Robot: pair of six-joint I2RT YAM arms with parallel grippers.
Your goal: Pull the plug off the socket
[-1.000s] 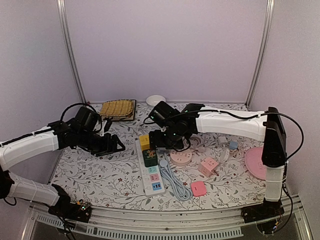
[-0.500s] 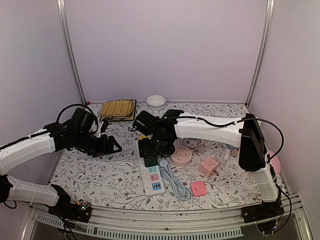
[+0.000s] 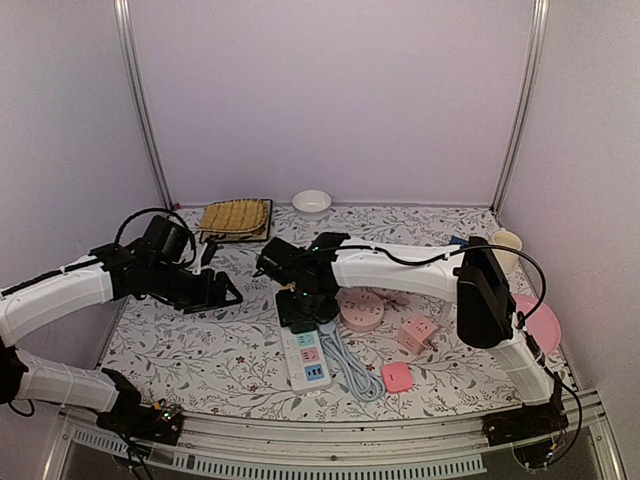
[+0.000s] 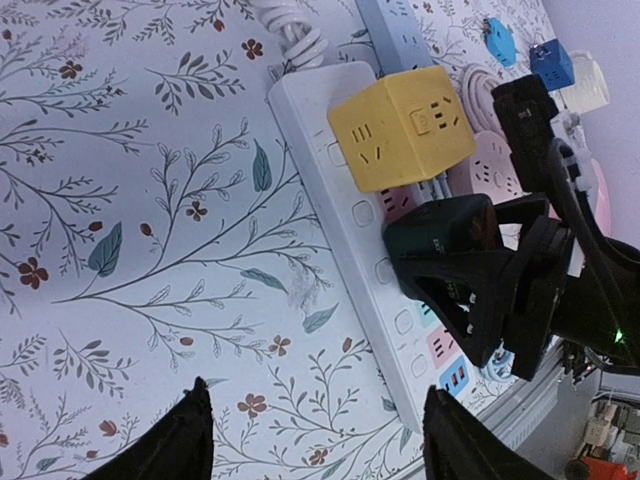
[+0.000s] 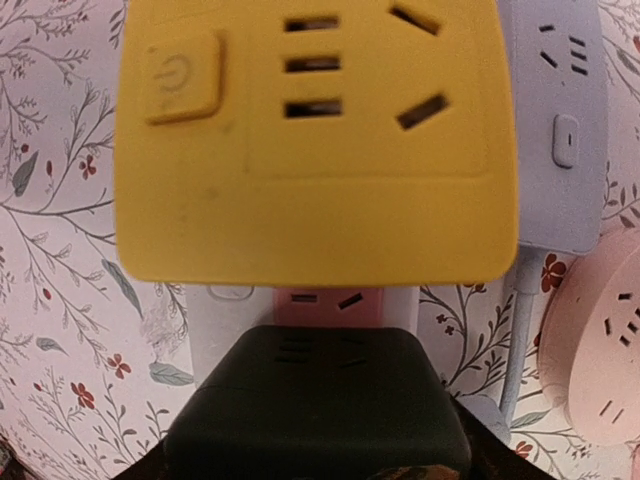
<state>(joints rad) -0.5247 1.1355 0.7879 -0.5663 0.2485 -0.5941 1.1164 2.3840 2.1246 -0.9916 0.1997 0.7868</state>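
Top external: right gripper low over white power strip, mid-table; left gripper well apart, hovering.
Left wrist: own fingers spread; yellow cube and dark green plug seated side by side on strip.
Right wrist: right gripper closing around dark green plug.

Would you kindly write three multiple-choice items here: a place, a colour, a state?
1. Where does the yellow cube sit? A) on the white power strip B) in the woven tray C) on the pink disc
2. What colour is the second cube on that strip? A) blue B) pink C) dark green
3. How is the left gripper? A) shut on a cord B) open, holding nothing C) shut on the yellow cube
1A, plugged into the strip; 2C, left wrist view shows it; 3B, fingers apart over tablecloth.
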